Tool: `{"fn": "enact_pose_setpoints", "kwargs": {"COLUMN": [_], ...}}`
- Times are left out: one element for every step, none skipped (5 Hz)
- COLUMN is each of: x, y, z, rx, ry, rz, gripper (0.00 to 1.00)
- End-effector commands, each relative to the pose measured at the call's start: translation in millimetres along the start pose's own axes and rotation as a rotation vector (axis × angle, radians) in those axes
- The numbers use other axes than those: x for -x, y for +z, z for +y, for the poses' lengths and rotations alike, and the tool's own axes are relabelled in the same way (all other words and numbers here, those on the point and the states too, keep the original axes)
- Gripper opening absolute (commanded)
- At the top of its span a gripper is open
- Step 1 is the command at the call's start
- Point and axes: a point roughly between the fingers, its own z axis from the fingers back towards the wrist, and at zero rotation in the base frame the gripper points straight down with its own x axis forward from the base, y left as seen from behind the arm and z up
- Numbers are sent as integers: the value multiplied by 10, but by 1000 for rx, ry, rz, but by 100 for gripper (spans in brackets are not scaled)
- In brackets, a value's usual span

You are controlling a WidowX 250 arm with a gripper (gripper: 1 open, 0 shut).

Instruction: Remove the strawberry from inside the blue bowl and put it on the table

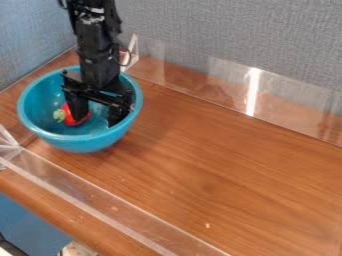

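While the pincer (91,108) gapes wide, gripping nothing, the strawberry's (79,116) axis seems unreadable in the blue bowl (40,135)

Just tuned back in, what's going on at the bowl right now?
The arm's gripper points straight down inside the blue bowl, jaws open and the left finger over the strawberry. It hasn't closed on the berry yet, so nothing is held. The strawberry sits on the bowl's floor, and the table is where it needs to end up.
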Motion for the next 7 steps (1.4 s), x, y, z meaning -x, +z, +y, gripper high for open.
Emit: {"fn": "enact_pose_setpoints", "kwargs": {"x": [-7,-1,14,25,-7,-25,-44], "y": [44,38,112,339,537,680,686], "z": [42,39,31,-40,-215,-466,-725], "rx": [-1,-4,-10,-21,-19,-10,2], "ry": [10,11,9,4,-36,-99,-163], "rz": [-26,-23,-37,-80,-120,-153,-161], "gripper": [100,0,0,0,0,0,0]}}
